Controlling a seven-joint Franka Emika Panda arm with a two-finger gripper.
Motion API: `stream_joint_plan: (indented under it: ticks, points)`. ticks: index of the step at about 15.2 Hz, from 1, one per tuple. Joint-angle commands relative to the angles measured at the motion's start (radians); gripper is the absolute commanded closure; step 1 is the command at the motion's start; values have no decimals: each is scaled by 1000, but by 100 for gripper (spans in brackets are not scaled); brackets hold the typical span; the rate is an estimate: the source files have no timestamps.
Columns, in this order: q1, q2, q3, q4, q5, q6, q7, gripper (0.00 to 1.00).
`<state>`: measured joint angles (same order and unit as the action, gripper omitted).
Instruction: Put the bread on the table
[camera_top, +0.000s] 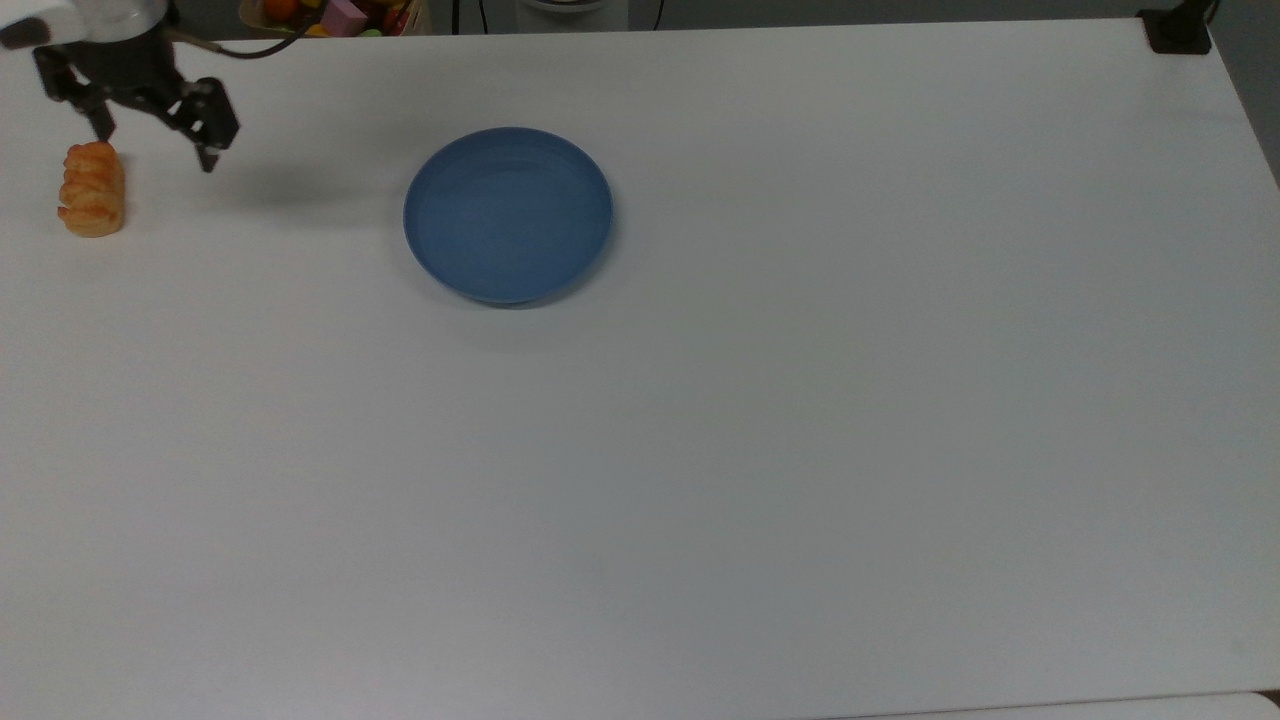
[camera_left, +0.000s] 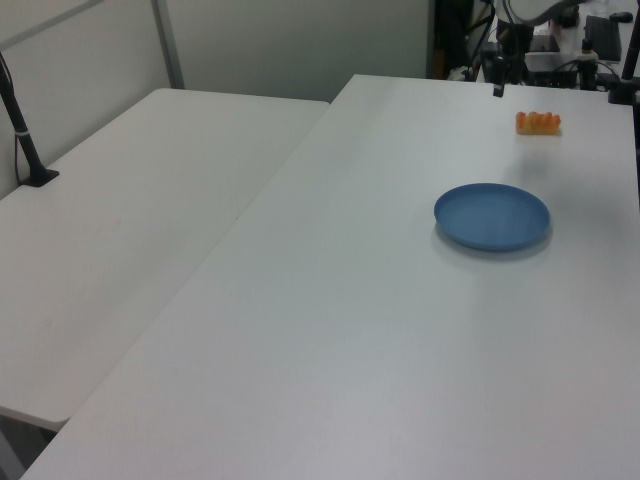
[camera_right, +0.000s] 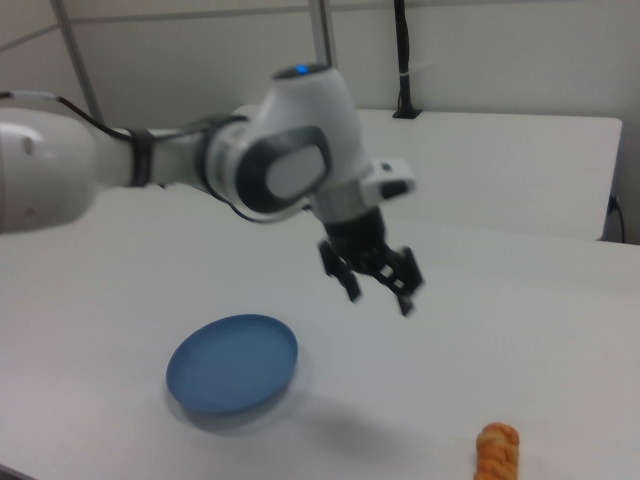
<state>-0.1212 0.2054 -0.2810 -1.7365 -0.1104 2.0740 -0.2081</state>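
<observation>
In the top view, the bread (camera_top: 92, 189) lies flat on the table (camera_top: 700, 480) at the far left, well apart from the blue plate (camera_top: 508, 213) to its right. The gripper (camera_top: 152, 140) hangs above and just right of the bread, fingers spread wide and empty. Placement appears complete; what remains, at most, is retracting the arm.

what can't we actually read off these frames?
- Arm base and upper links: cut off by the top view's upper-left edge; the gripper and wrist show there, open and empty.
- Gripper in the right view: motion-blurred, fingertip detail unreadable.
- Bread: its lower end is cut by the right view's bottom edge.
- Fine bread texture in the left view: too small.
- Colourful items beyond the table: cropped by the top view's upper edge.
</observation>
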Motion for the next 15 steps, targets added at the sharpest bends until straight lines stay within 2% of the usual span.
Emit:
stream_joint_plan:
  ticks: [1, 4, 8, 12, 15]
  points:
    - [-2, -104, 118, -23, 6, -124, 81, 0]
    - [3, -138, 210, -23, 0, -155, 206, 0]
    - [9, -172, 298, -14, 1, -216, 265, 0]
    - [15, -175, 351, 49, 6, -354, 279, 0]
    - [31, -182, 355, 54, 6, -367, 289, 0]
